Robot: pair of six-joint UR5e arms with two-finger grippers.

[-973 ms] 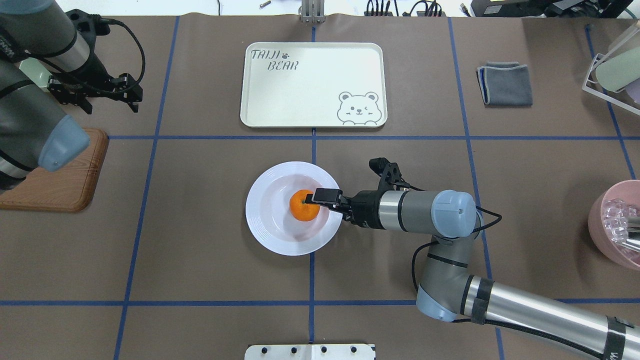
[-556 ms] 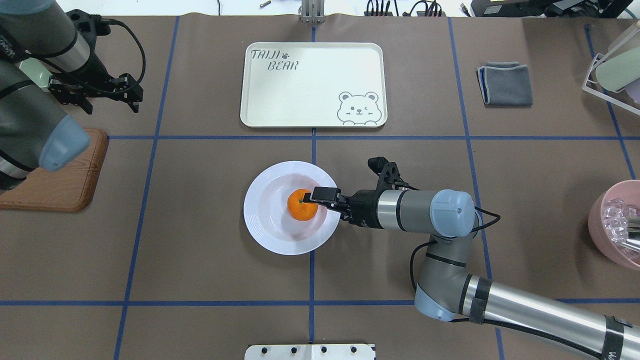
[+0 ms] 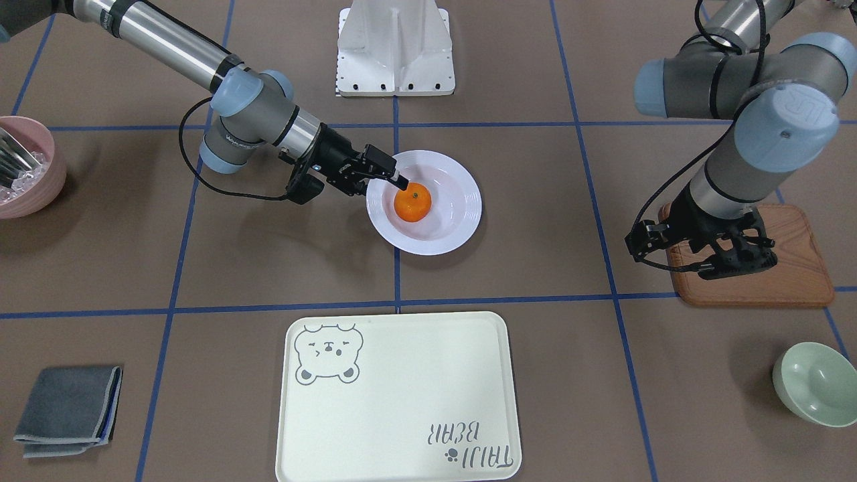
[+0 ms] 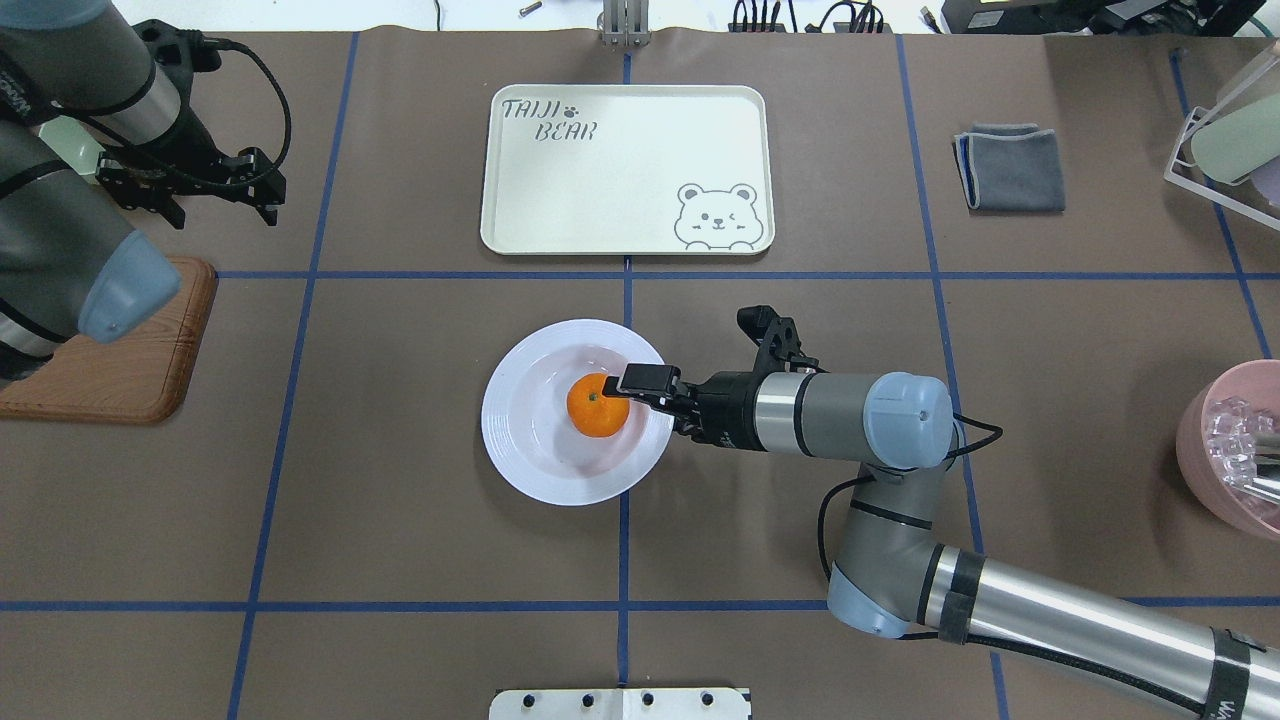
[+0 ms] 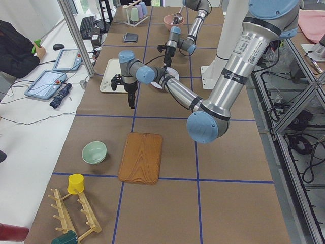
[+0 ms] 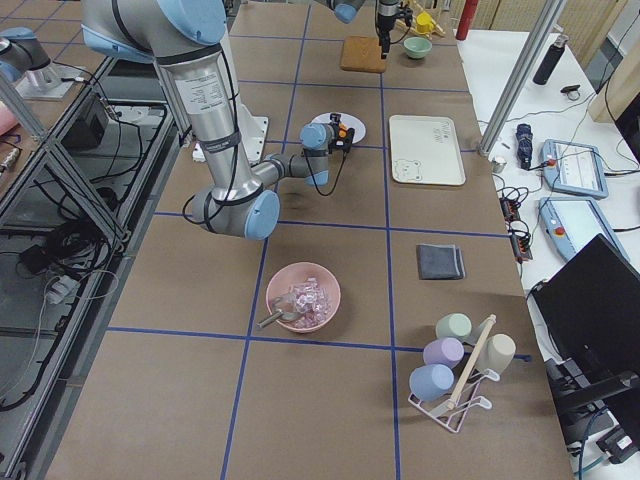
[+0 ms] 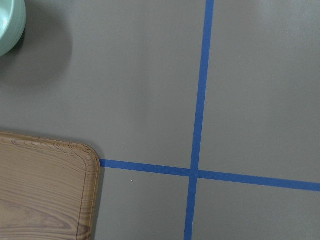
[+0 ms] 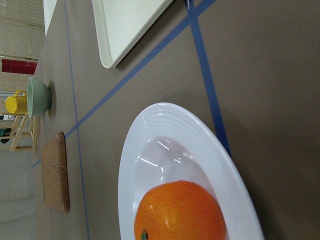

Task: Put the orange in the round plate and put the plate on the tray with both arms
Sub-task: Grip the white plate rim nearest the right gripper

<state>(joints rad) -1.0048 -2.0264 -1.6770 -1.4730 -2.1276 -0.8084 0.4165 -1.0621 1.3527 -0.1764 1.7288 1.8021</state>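
The round plate [image 4: 520, 458], with the orange [image 4: 598, 405] sitting in it, is sliding a little along the desk, away from the right tool [image 4: 628, 383]. That tool is wide open. The left tool [image 4: 224, 208] is hanging wide and empty. The plate is not going on the tray [image 4: 620, 170] yet.

From behind the robot one camera looks down the bench [image 4: 400, 520]; another faces it from across, both sharing the tray [image 4: 620, 150]. Two end cameras watch from afar. The left wrist stares straight down, close; the right skims the round plate [image 8: 135, 160], seemingly rolled sideways.
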